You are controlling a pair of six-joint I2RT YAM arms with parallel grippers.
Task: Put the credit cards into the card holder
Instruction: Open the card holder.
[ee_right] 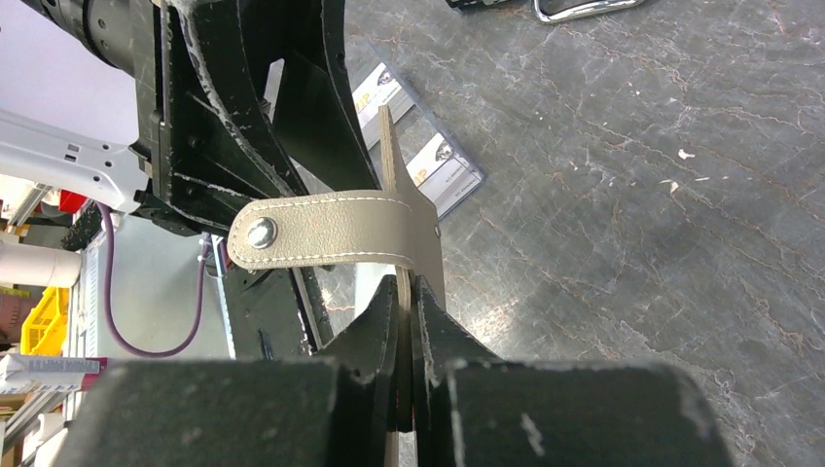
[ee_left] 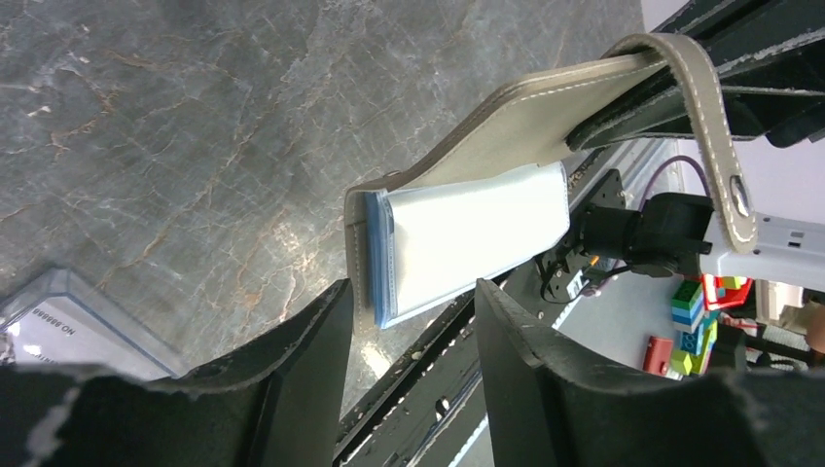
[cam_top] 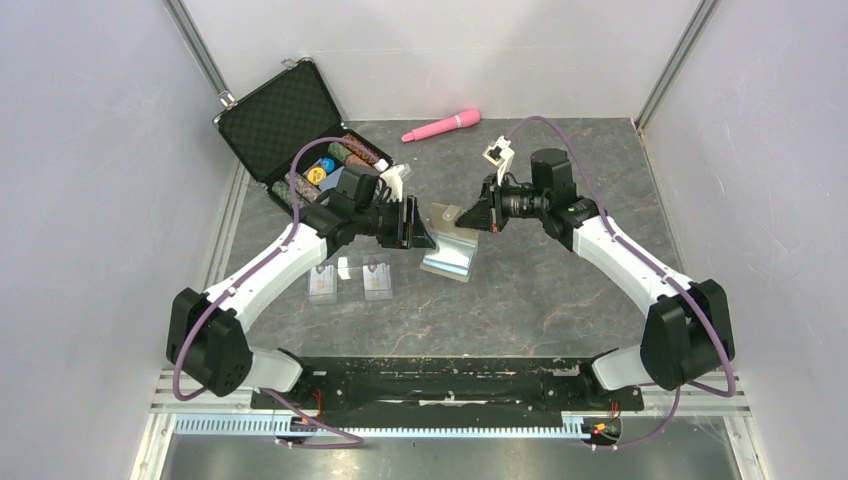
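Khaki outside and folded open, the card holder [cam_top: 449, 250] hangs from our right gripper [ee_right: 407, 297]. Its two fingers are pressed together on the edge of the upper flap, with no gap showing between them. The snap tab [ee_right: 321, 233] curls sideways from that flap toward the left arm. The lower half of the holder slopes down toward the table [cam_top: 560, 300], its light-blue lining [ee_left: 467, 238] turned to the left wrist camera. We cannot tell whether its bottom edge touches the surface.

Our left gripper [cam_top: 414, 228] has its fingers [ee_left: 306, 365] spread partway with nothing between them. Its tips are just beside the lined half of the holder, and we cannot tell if they touch it.

Both credit cards [cam_top: 322, 283] lie flat on the table side by side, just beside the left forearm, near the holder but apart from it.

Our two arms reach forward from their bases and bend inward, so the grippers face each other over the middle of the table with the wrists roughly level. At the far left a black case [cam_top: 285, 125] stands open.
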